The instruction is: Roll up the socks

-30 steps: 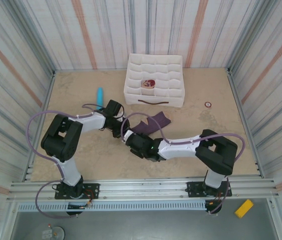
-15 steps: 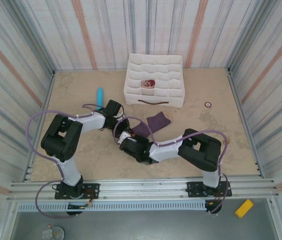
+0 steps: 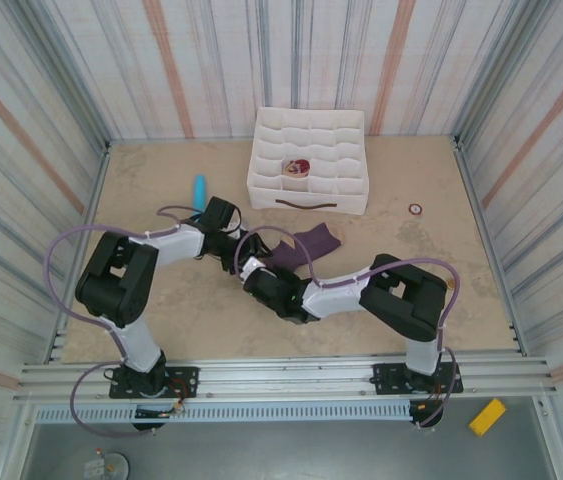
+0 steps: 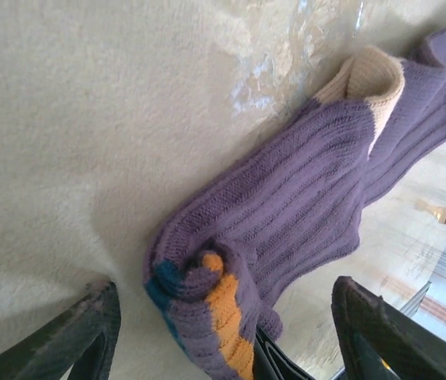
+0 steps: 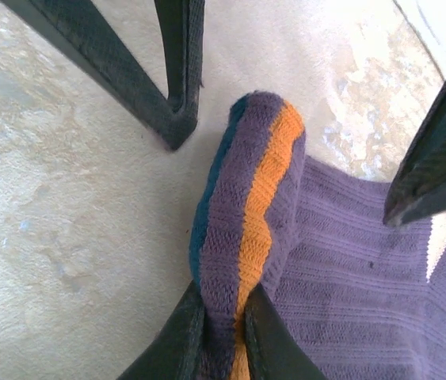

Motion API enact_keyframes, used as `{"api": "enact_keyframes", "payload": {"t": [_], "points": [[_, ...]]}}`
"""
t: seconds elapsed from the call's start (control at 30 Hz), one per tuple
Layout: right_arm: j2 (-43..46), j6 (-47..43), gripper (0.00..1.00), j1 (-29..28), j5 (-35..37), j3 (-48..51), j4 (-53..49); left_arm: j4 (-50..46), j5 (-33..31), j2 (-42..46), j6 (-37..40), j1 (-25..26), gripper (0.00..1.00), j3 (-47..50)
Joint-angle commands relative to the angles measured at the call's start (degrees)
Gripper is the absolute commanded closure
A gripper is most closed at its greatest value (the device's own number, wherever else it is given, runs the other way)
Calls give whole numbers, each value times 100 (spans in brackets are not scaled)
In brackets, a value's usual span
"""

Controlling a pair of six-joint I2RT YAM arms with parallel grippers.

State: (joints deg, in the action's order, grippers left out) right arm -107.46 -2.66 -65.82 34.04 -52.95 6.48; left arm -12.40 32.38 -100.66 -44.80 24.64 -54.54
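The purple sock (image 3: 306, 243), lying mid-tabletop (image 3: 161, 320) just near of the white box (image 3: 308, 160), looks soft, light and floppy, so its thick striped rolled end seems the best hold, where the right gripper (image 5: 223, 336) pinches it while the left gripper (image 4: 223, 317) straddles it wide open, holding nothing.

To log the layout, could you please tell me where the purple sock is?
Top view: the purple sock lies mid-table, in front of the white divider box, striped end pinched in the right hand.
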Motion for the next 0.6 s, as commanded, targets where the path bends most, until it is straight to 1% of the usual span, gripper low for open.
{"api": "enact_keyframes", "payload": {"t": [0.0, 0.17, 0.27, 0.33, 0.43, 0.57], "points": [[-128, 467, 100, 230, -678, 331, -701, -356, -206, 186, 71, -145, 27, 278], [-3, 699, 100, 500, -1295, 480, -668, -215, -60, 282, 137, -510, 26, 619], [-1, 772, 100, 607, -1496, 503, -674, -127, 66, 439, 197, -813, 26, 877], [14, 833, 100, 719, -1839, 535, -683, -16, 125, 607, 193, -946, 26, 1052], [74, 1052, 100, 1052, -2801, 556, -708, 162, 173, 889, 130, -1012, 27, 1244], [230, 1430, 100, 1724, -4319, 759, -457, 601, 181, 1269, -68, -1005, 27, 1542]]}}
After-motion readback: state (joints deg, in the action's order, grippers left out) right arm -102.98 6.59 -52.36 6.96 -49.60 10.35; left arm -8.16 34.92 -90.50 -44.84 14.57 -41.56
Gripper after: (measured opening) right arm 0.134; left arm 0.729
